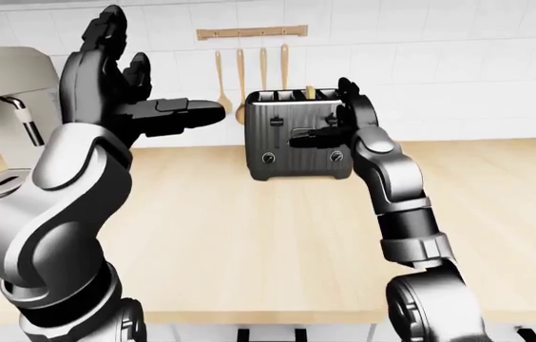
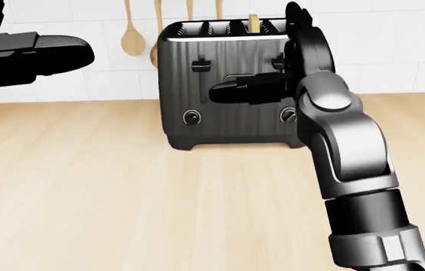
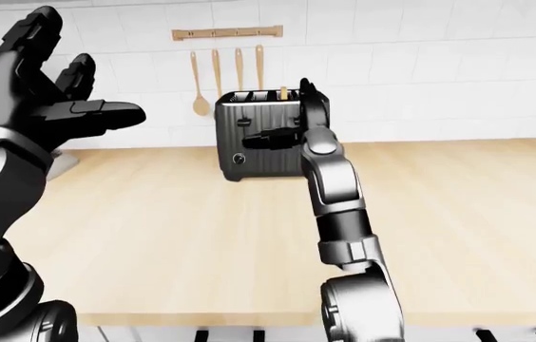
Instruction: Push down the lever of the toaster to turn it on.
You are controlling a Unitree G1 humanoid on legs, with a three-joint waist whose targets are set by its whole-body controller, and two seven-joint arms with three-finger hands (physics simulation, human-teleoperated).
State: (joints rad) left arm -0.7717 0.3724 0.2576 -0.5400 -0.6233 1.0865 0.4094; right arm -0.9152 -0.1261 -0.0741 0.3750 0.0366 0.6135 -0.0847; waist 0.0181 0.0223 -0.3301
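Dark ribbed metal toaster (image 2: 227, 84) stands on the pale wooden counter (image 2: 122, 197) against the white tiled wall (image 1: 458, 64). My right hand (image 2: 272, 84), fingers spread, one extended leftward, lies across its face by the right-hand black lever (image 2: 278, 62). My left hand (image 1: 130, 100) hovers open, well apart.

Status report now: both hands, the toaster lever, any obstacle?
Right hand open, at toaster face beside right lever. Left hand open, raised clear. Levers look up. No obstacle seen.
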